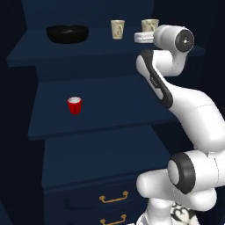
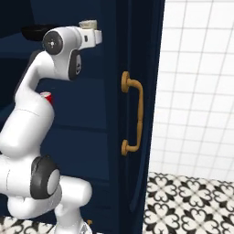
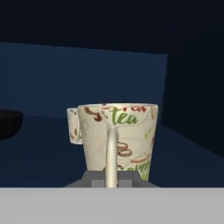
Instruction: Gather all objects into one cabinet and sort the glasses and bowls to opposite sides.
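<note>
Cabinet, tall and navy, is serving as landmark. On its upper shelf a black bowl is sitting at the left end, a cream cup is standing toward the middle, and a second cream cup is sitting at the right end, directly ahead of the gripper. A red cup is waiting alone on the shelf below. The hand view is putting the near cup right in front; whether the fingers are apart or clamped on it cannot be told. Risk: any sideways swing here is likely knocking the near cup into its neighbour just behind, or off the shelf's right edge.
</note>
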